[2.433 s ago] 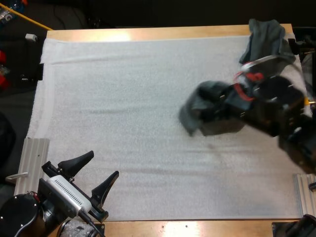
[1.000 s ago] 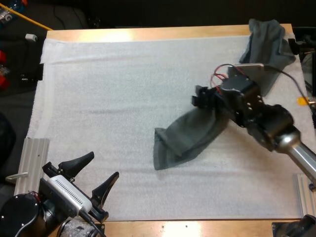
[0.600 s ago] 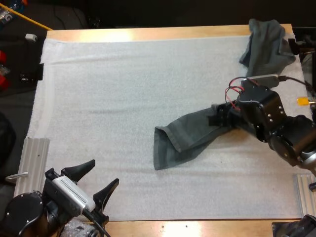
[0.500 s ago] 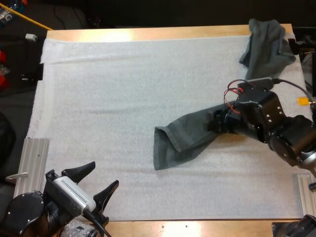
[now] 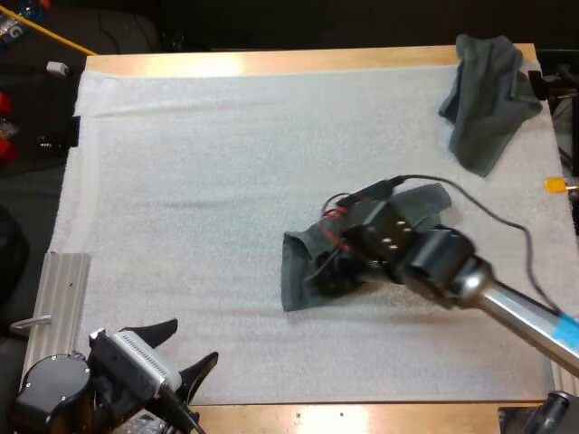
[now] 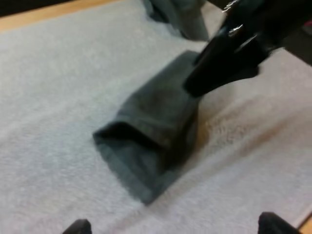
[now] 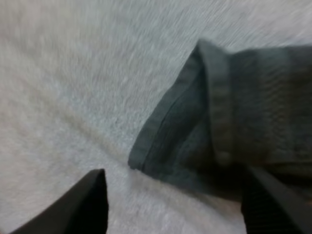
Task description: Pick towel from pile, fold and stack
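Observation:
A dark grey-green towel [image 5: 403, 206] lies partly folded over itself on the white mat [image 5: 199, 181], running from the middle toward the right. My right gripper [image 5: 324, 273] hovers low over its left, near end, fingers apart. In the right wrist view the towel's folded corner [image 7: 214, 117] lies between and just beyond the open gripper [image 7: 180, 204]. A second, crumpled towel [image 5: 488, 90] sits at the mat's far right corner. My left gripper [image 5: 176, 353] stays open at the near left edge of the mat. The left wrist view looks across at the towel [image 6: 156, 126] and the right gripper [image 6: 219, 63].
A metal rail [image 5: 59, 294] lies along the mat's left edge near my left arm. The right arm's link crosses the near right part of the mat. Bare mat stretches across the left half and the far side.
My right gripper let go of the towel's right end and swept left along it to its near-left end. The left arm sank slightly toward the near edge.

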